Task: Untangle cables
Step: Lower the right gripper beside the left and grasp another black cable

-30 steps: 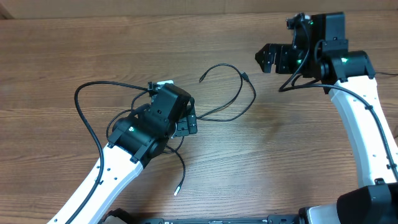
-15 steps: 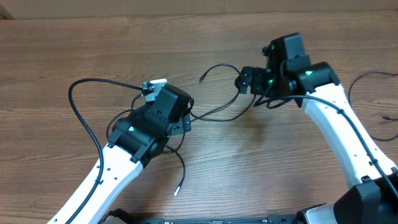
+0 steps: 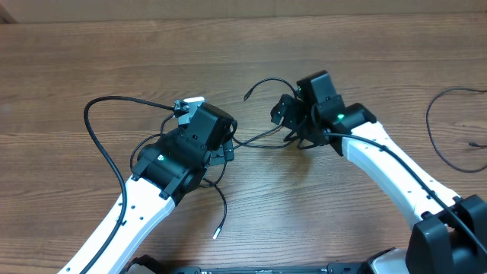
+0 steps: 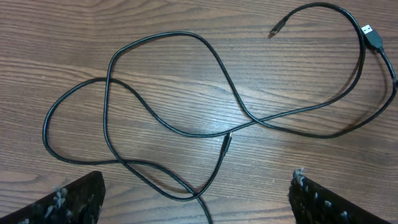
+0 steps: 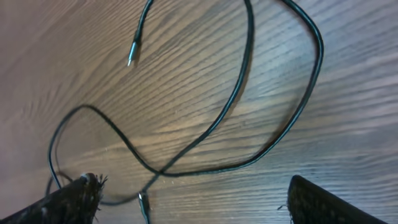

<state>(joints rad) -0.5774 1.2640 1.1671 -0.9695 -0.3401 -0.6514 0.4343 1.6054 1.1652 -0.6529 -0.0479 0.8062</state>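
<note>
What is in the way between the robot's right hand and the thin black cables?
Nothing I can see. The right gripper hangs above the cables with its jaws open. In its wrist view, only bare table and the cables themselves show between its fingers. It could probably go straight down to them.

The wood-grain table (image 3: 91, 46) carries a loose tangle of thin black cables (image 4: 239, 124) lying flat and crossing one another, a metal-tipped plug end (image 3: 216, 234) trailing out on that tangle's near side, and a separate black cord (image 3: 428, 125) curving well off to its right.
</note>
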